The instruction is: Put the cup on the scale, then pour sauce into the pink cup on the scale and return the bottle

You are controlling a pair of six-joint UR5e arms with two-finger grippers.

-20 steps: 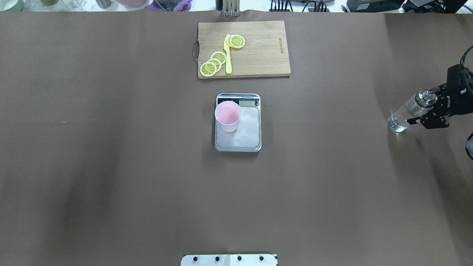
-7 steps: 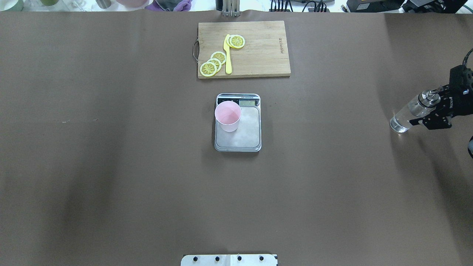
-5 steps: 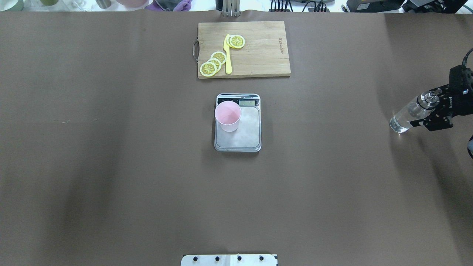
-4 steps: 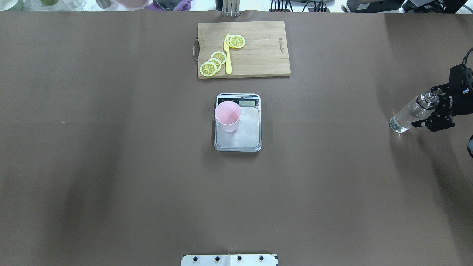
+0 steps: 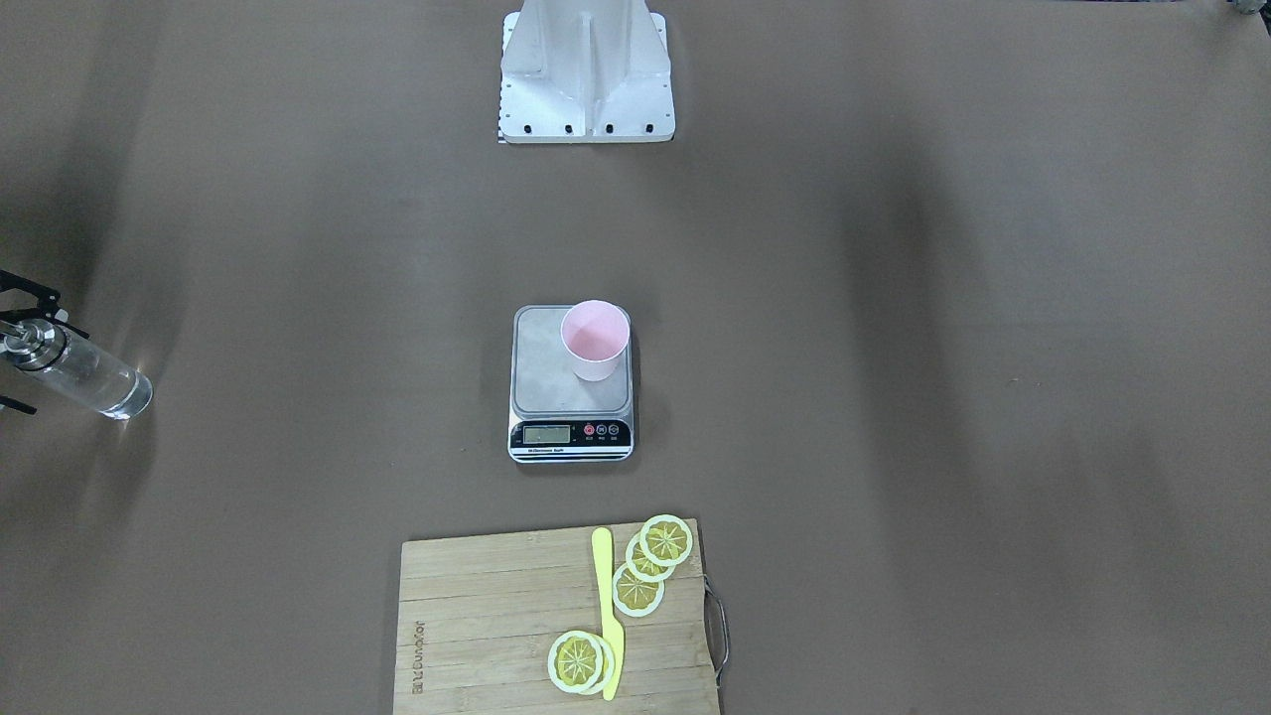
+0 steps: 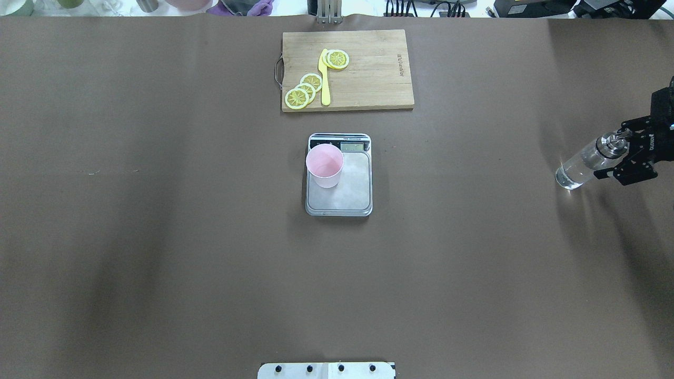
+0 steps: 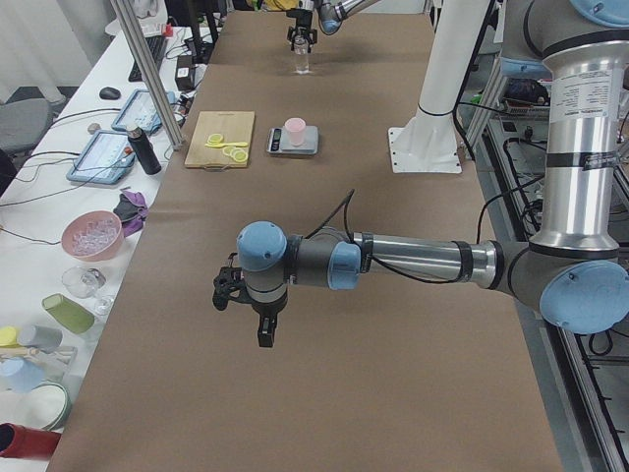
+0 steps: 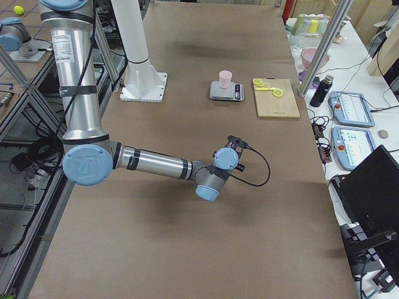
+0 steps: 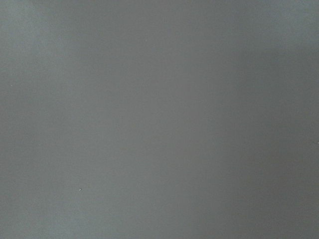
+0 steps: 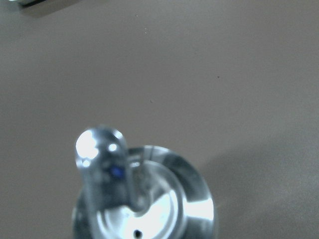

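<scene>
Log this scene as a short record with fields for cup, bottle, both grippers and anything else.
cup: upright on the scale, at its mid-edge on the robot's left
bottle: upright on the table, far to the robot's right
right gripper: open, astride the bottle's top
left gripper: over the table, state unclear
other: cutting board beyond scale, with lemon slices and yellow knife

No legible text recorded. Burnt-in mark on the cutting board [image 5: 477, 596] was too small to read; LCD digits and strip lettering on the scale [image 5: 536, 372] were illegible.
</scene>
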